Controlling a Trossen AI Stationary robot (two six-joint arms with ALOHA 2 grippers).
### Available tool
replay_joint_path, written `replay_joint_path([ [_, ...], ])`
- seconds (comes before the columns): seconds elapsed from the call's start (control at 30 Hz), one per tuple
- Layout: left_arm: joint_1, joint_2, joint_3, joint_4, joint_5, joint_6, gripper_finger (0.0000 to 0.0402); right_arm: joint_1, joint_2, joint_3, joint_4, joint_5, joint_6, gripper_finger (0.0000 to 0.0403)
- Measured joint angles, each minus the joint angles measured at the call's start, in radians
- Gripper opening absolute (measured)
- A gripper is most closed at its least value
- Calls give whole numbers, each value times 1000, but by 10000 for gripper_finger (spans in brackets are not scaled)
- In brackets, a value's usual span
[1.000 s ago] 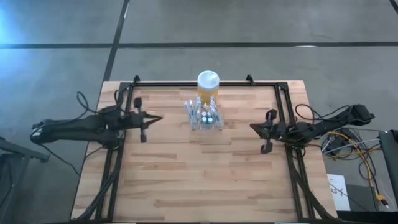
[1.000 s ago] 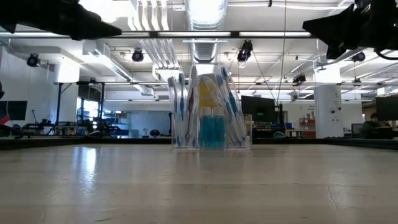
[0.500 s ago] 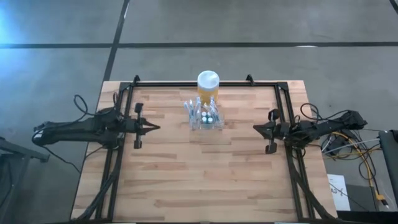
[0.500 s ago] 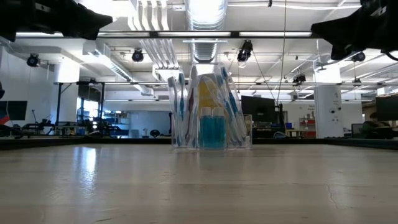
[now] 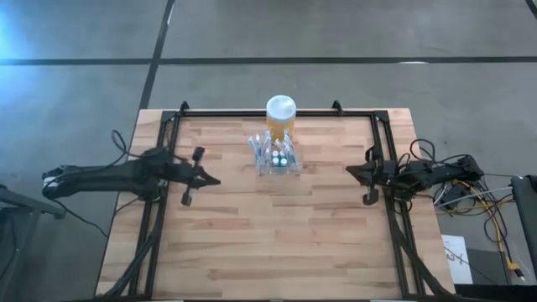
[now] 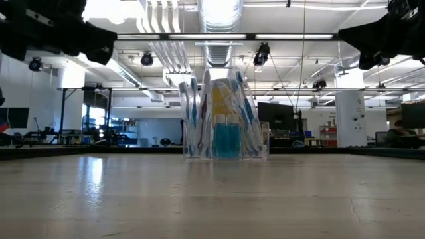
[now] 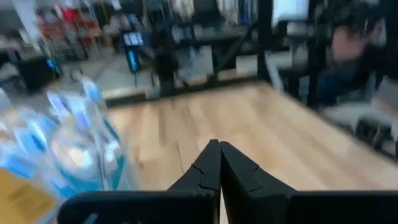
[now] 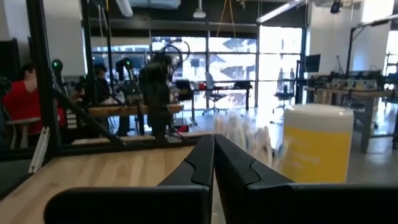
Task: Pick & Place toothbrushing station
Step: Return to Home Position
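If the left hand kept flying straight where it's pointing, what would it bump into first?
Probably nothing. The left hand points across the table, and its line passes beside the toothbrushing station, not into it. Its wrist view shows only bare wood ahead, though depth is unclear.

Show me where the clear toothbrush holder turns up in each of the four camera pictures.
High view: the clear holder sits midway across the table, just below the yellow jar in the picture.
Low view: dead centre, with the jar behind it.
Left wrist view: blurred, beside the jar.
Right wrist view: faint, beside the jar.
Shared landmark: the yellow jar, next to it in every view.
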Motion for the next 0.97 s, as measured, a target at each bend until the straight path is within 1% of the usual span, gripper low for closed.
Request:
replay_joint_path([
  [0.07,1,-41,-19,11,-20,-28,1,-1,2,0,-12,8,7,8],
  [0.17,3,-128,-60,-28,-96,-62,1,-1,0,0,-20,25,13,8],
  [0.37,3,-356,-105,-182,-176,-141,1,-1,0,0,-40,25,28,8],
  [0.47,3,-461,-150,-201,-229,-175,1,-1,0,0,-51,25,34,8],
  [0.57,3,-458,-186,-204,-231,-196,1,-1,0,0,-54,25,44,8],
  [0.67,3,-436,-209,-160,-235,-186,1,-1,0,0,-58,24,57,8],
  [0.77,2,-433,-225,-113,-182,-168,1,-1,0,-1,-64,24,69,8],
  [0.97,2,-431,-230,-102,-174,-172,1,-2,0,-1,-57,24,73,8],
])
